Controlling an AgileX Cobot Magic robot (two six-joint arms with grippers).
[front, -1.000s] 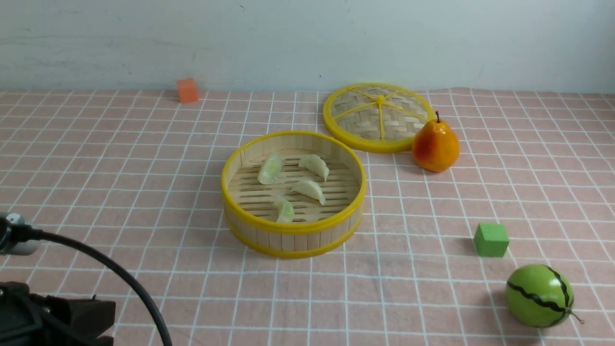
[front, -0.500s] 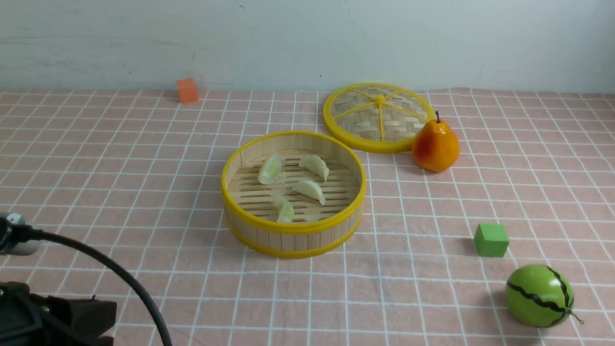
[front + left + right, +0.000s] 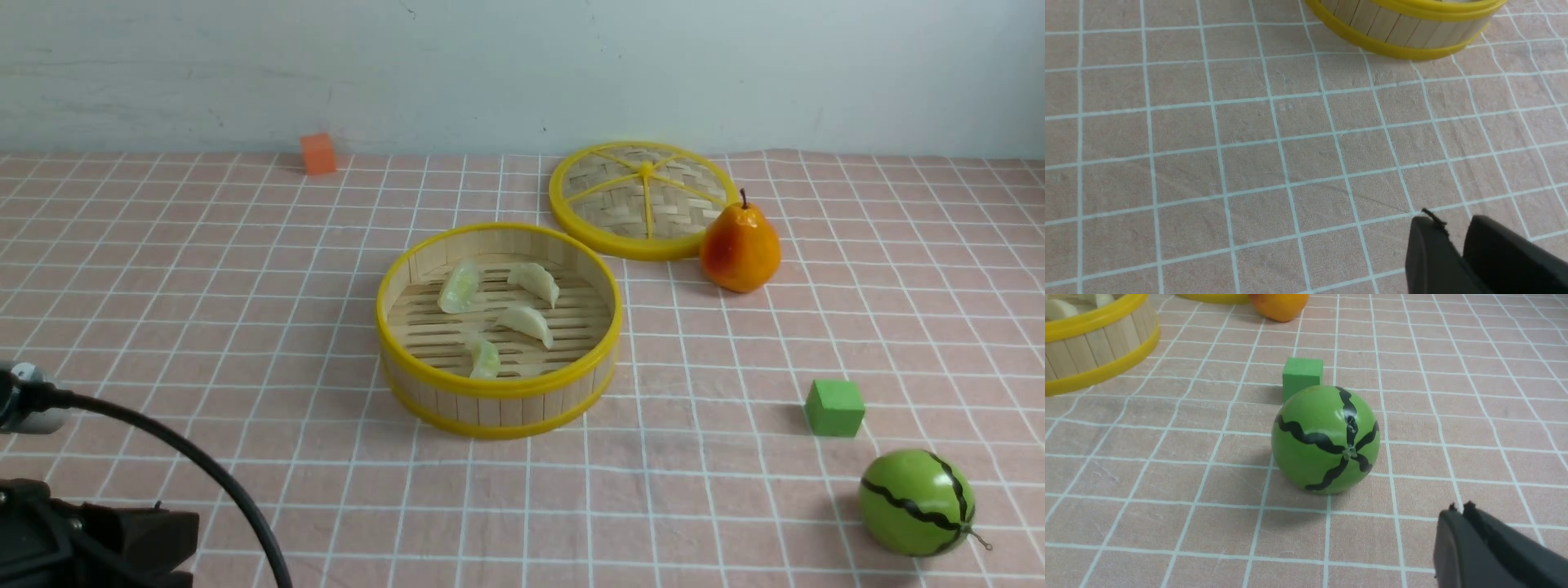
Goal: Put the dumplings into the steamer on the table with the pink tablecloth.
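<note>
All four dumplings (image 3: 498, 314) are sitting inside the steamer (image 3: 498, 392), which is roughly mid-table on the pink cloth (image 3: 204, 286). Two pale green ones on the left side of the slatted floor, two cream ones more to the right, none of them stacked on each other.

Left gripper (image 3: 1453, 228) hangs high over bare cloth, near the steamer's wall but apart from it. Its two black fingers have a narrow gap between them with nothing in it, so slightly parted and holding nothing. Right gripper (image 3: 1458, 510) is clenched, tips pressed together, empty too. It's just beside the watermelon (image 3: 1326, 439), not touching it.

Other stuff lying around: a green cube (image 3: 834, 407) right behind the watermelon, a pear (image 3: 740, 247) standing upright just next to the woven lid (image 3: 645, 196), which lies flat behind the steamer on the right. A small orange cube (image 3: 317, 153) is way back by the wall on the left. In the front view a black cable (image 3: 204, 474) curls across the lower left corner
</note>
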